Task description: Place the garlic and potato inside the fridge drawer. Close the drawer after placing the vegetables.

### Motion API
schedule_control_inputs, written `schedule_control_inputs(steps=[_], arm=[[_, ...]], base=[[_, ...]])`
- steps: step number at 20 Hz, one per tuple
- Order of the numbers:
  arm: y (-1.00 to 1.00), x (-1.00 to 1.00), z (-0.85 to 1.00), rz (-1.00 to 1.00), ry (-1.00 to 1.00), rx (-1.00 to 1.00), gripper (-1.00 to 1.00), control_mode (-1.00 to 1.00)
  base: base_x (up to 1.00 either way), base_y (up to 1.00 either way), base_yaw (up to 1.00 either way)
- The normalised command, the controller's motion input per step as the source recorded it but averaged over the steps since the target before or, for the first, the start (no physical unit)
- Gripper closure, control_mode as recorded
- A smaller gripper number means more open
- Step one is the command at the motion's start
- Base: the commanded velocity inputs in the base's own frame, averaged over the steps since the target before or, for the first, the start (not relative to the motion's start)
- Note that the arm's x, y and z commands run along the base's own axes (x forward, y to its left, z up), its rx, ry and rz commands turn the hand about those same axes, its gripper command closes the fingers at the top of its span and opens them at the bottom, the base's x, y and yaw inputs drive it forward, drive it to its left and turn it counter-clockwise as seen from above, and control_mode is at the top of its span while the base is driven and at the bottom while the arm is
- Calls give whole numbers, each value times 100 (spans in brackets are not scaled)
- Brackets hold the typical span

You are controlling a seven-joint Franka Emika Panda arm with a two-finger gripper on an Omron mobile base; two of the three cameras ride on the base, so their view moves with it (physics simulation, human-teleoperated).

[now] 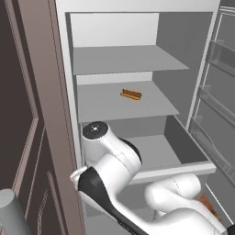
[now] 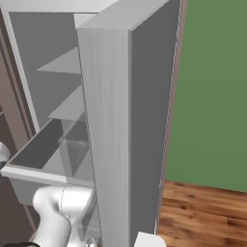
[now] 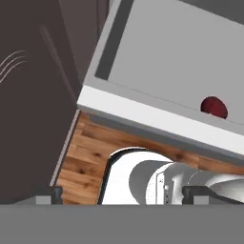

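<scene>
In the open fridge, the drawer (image 1: 183,158) stood pulled out below the shelves, its pale grey box open to the top and its front edge running across the left base view just above the arm's white links. In the right base view the same drawer (image 2: 34,159) jutted out to the left of the fridge's thick side wall (image 2: 120,125), and its inside looked bare from that angle.

From the hand view, which looked down on the drawer (image 3: 157,71) at a slant, the potato (image 3: 214,107) lay inside it, a dark red lump resting right against the inner face of the front wall, toward the right of that view. The rest of the drawer floor seen there was plain grey. I could not find the garlic in any of the views.

The gripper (image 3: 123,195) hung outside the drawer, in front of it and higher, over the wooden floor (image 3: 86,157). Its two dark finger tips stood far apart at the bottom corners of the hand view, with nothing between them, so the jaws were released and held nothing.

On the middle shelf (image 1: 105,103) above the drawer lay a long orange-brown item (image 1: 131,94), well back from the shelf's edge. A dark brown cabinet (image 1: 23,114) stood just to the left of the fridge, and a green wall (image 2: 212,87) showed beyond the fridge on the right.
</scene>
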Motion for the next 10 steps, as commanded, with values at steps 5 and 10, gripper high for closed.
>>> schedule_control_inputs(steps=[5,10], arm=[[2,0,-59,6,25,-14,-100,-100],[-9,0,-82,11,18,-4,-100,-100]], base=[[0,0,0],[0,0,0]])
